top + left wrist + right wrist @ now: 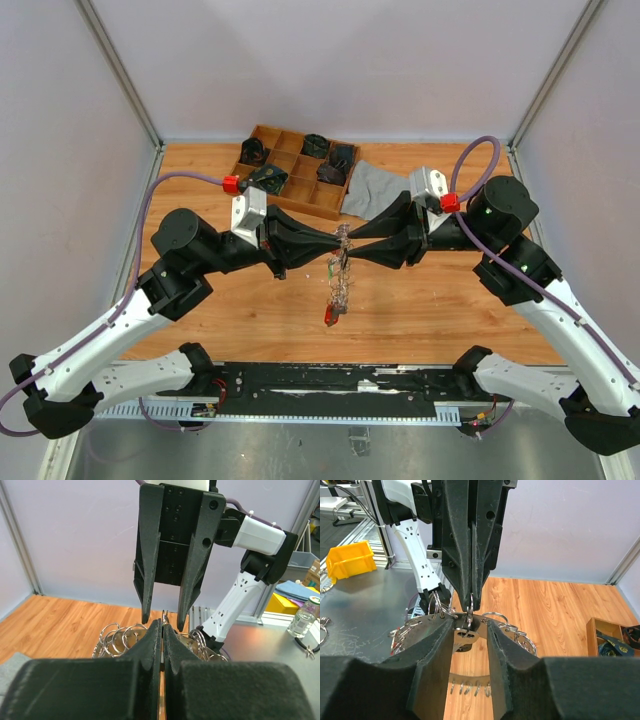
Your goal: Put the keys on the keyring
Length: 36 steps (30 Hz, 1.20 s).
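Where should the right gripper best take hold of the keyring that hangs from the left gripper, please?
Probably at the keyring top loop, just under the shut fingertips of the left gripper, coming in level from the side opposite it. There the loop stands edge-on in the gap of the open right gripper, while the rest of it fans out sideways and dangles below.

You had bright, even light from above; on the table (pixel 450 310) the arms (pixel 200 245) cast only soft, faint shadows. In your wrist views the near fingers (pixel 75 690) were dark and blurred, the keyring (pixel 116 636) glinted, and the steel bench (pixel 365 605) carried pale glare.
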Motion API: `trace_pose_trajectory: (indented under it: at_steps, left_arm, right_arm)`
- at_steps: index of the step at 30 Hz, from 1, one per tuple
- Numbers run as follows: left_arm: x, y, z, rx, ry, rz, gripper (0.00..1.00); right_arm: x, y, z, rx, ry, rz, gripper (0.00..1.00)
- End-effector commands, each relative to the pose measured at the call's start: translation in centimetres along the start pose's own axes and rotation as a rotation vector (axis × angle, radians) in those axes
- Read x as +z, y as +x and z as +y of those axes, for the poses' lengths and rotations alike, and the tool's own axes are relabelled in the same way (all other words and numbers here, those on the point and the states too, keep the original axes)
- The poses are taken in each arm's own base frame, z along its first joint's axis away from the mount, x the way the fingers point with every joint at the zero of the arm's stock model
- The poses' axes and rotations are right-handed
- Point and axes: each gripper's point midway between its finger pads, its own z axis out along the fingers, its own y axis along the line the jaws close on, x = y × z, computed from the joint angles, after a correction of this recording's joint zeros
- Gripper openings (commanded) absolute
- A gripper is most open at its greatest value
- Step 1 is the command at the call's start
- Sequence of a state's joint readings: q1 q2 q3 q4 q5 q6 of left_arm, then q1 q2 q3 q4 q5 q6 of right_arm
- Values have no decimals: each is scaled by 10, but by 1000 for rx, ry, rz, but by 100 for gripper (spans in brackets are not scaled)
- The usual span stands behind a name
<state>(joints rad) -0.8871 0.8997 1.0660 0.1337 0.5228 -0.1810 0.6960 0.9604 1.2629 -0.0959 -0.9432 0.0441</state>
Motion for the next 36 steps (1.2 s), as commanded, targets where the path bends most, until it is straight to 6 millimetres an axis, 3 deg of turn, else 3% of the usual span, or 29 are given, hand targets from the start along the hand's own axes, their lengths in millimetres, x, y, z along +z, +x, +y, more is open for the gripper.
trace_pose_trajectory:
  at_steps: [1, 26, 36]
  left_arm:
    - [-2, -41, -15, 64, 43, -108, 0]
    - [2, -34, -15, 47, 64, -95, 1]
    - [3, -34, -16, 46, 70, -95, 0]
  right_arm:
    - [-2, -4, 9, -20, -33, -2, 33]
    - [4, -3, 6, 7, -53, -17, 24]
    - [7, 2, 5, 41, -59, -11, 13]
